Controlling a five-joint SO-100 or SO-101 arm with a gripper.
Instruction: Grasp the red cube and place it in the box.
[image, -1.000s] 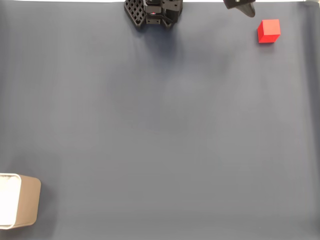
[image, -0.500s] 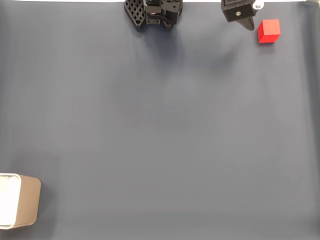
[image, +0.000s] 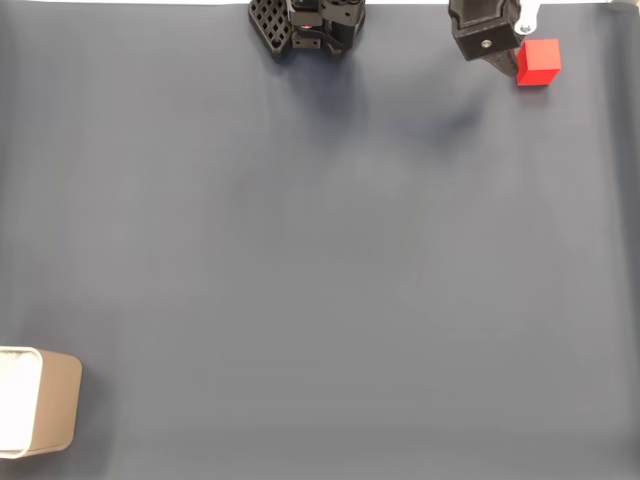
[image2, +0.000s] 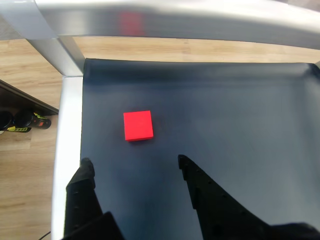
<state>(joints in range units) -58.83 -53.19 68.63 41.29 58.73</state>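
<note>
One cube: I judge the red cube (image2: 138, 125) light, rigid, matte.
Hold: opposite flat faces.
Jaws: my gripper (image2: 134, 164) spread wide, empty.

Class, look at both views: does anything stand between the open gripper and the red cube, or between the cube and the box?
Nothing visible does. In the wrist view only bare mat separates the gripper from the red cube. In the fixed view, open mat lies between cube and box.
</note>
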